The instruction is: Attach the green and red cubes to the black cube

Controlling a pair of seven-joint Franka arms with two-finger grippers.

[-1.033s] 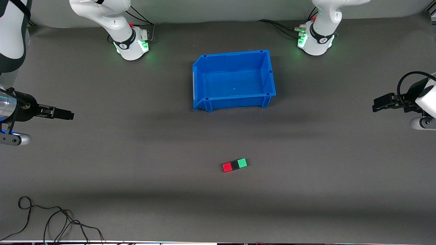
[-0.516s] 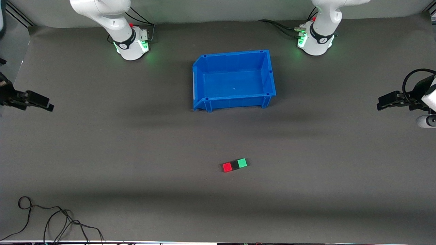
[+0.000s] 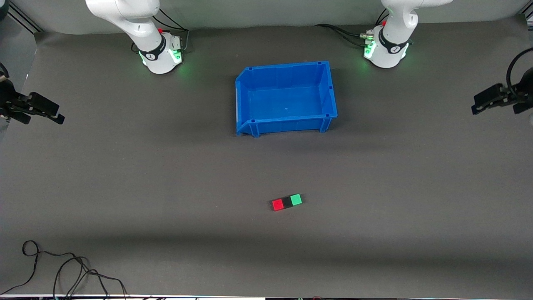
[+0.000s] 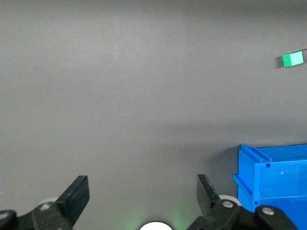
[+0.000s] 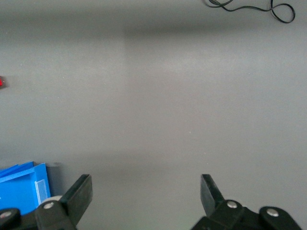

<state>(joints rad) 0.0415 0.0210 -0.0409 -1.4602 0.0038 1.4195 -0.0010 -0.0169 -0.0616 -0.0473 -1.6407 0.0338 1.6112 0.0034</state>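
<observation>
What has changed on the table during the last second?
Both arms pulled back toward their own ends of the table: the left end effector and right end effector, both open and empty. The red cube, black cube, green cube and blue bin stayed put.

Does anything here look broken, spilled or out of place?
Nothing stands out. The red cube, black cube and green cube sit joined in a tidy row, and the blue bin stands upright.

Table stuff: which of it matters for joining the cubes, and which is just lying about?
Part of the job:
- red cube
- black cube
- green cube

Just lying about:
- blue bin
- loose black cable
</observation>
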